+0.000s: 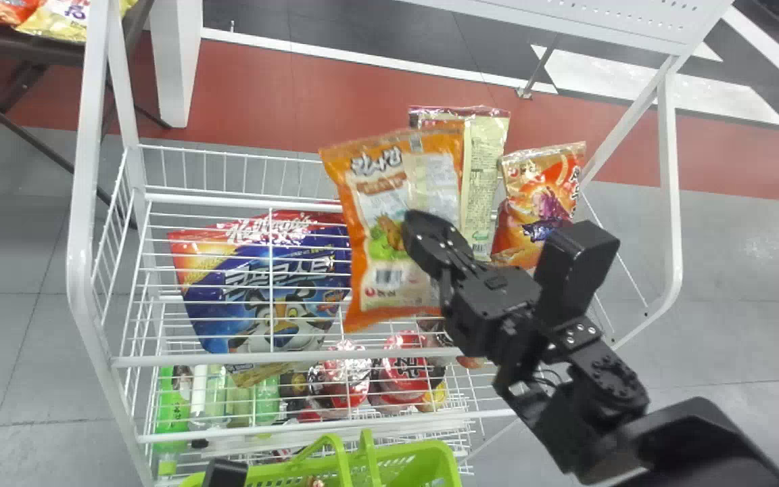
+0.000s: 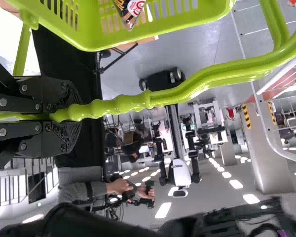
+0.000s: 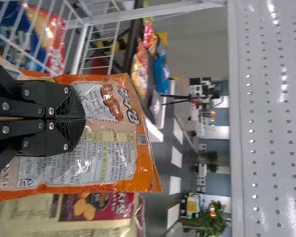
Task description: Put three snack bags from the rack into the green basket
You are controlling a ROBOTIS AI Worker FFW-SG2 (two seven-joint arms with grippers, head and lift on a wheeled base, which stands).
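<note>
Your left hand (image 2: 78, 114) clasps the green basket handle (image 2: 187, 91), and your right hand (image 3: 84, 119) is clamped on the orange snack bag (image 1: 376, 196) over the rack (image 1: 80, 237), likely light and crushable, so pinch its middle gently

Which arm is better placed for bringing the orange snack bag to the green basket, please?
Probably the right: its gripper pinches the orange bag, while the left gripper holds the handle of the green basket.
</note>
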